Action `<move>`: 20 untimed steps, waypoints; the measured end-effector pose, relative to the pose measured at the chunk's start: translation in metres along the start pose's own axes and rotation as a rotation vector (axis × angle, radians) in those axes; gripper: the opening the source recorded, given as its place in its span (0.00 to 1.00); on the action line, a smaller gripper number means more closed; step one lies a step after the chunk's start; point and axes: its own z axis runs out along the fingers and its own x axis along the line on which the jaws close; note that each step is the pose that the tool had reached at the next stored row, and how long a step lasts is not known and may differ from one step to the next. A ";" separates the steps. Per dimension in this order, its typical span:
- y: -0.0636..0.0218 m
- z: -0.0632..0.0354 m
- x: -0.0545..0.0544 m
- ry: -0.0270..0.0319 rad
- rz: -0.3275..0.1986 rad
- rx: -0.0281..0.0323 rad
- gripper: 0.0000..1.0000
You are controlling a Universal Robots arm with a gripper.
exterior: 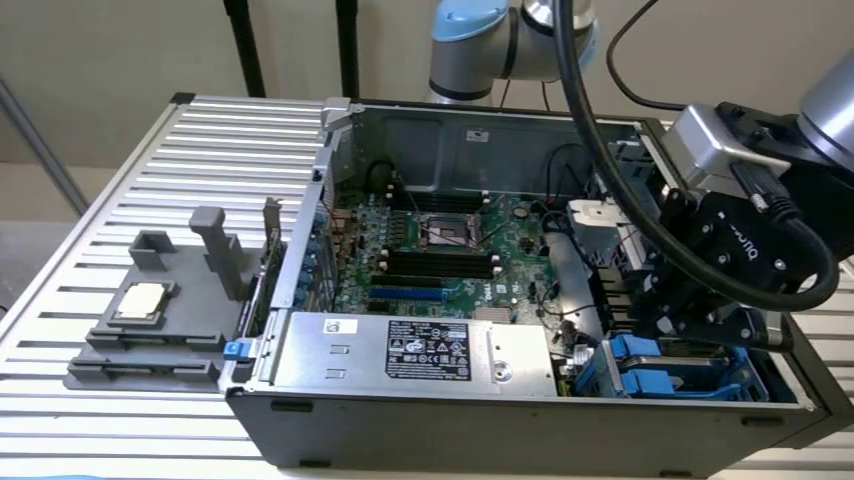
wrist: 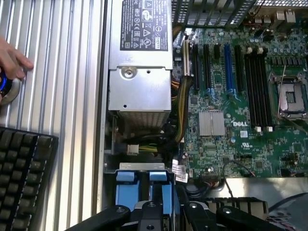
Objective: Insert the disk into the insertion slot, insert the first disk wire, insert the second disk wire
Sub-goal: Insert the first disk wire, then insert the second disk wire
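2 blue clips (wrist: 143, 176) top the insertion slot (exterior: 649, 368) inside the computer case (exterior: 534, 425), beneath the pincer (exterior: 687, 330); its jaws are part open.

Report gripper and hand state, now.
Gripper: part open, at the blue-clipped drive cage.
Person's hand: resting on a round knob.

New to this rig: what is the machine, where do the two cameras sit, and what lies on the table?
A robot arm works over an open computer case on a slatted metal table. One camera watches from off the arm; the other rides on its wrist, looking into the case. The tool hangs over the insertion slot with blue clips, beside the power-supply box. A grey fixture also sits on the table. I cannot tell whether the tool holds anything.
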 end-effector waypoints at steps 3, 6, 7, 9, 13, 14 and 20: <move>0.0006 0.0001 0.000 0.0000 0.000 0.0000 0.25; 0.0011 0.0002 0.000 0.0000 0.000 0.0000 0.25; 0.0012 0.0002 0.000 0.0000 0.000 0.0001 0.25; 0.0012 0.0002 0.000 0.0001 0.000 0.0001 0.25; 0.0011 0.0002 -0.001 0.0001 0.000 0.0000 0.25; 0.0010 0.0002 -0.001 -0.0001 0.001 0.0001 0.25; -0.0012 -0.0043 -0.007 -0.0001 0.002 0.0001 0.25</move>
